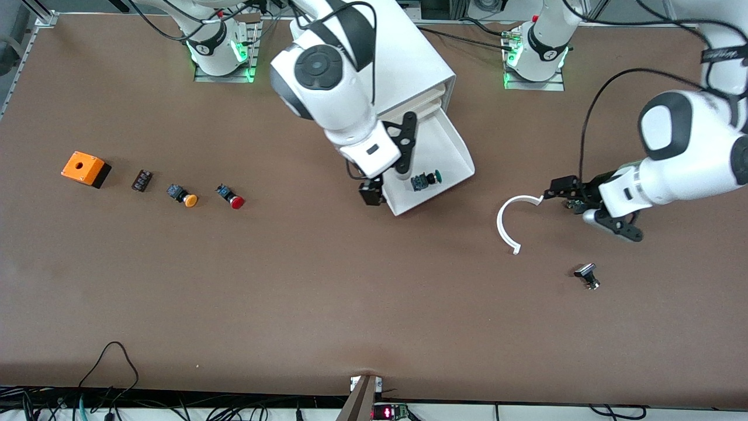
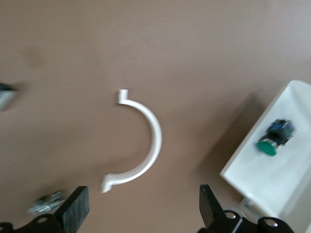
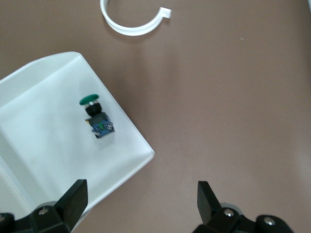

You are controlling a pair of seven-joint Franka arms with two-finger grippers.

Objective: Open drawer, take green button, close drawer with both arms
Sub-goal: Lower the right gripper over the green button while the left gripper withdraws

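Observation:
The drawer (image 1: 450, 146) is pulled out of the white cabinet (image 1: 415, 64). The green-capped button (image 1: 425, 180) lies on its side in it, near the front. My right gripper (image 1: 387, 181) is open and empty over the drawer's front corner, beside the button and not touching it. In the right wrist view the button (image 3: 97, 119) lies on the drawer floor (image 3: 39, 121), ahead of the open gripper (image 3: 141, 204). My left gripper (image 1: 590, 207) is open and empty over the table toward the left arm's end. Its wrist view (image 2: 141, 208) shows the drawer (image 2: 272, 179) and the button (image 2: 272, 141) farther off.
A white arc-shaped piece (image 1: 514, 222) lies between the drawer and my left gripper. A small black-and-silver part (image 1: 586, 275) lies nearer the front camera. Toward the right arm's end are an orange box (image 1: 86, 168), a small black block (image 1: 142, 180), an orange-yellow-capped button (image 1: 182, 196) and a red-capped button (image 1: 231, 197).

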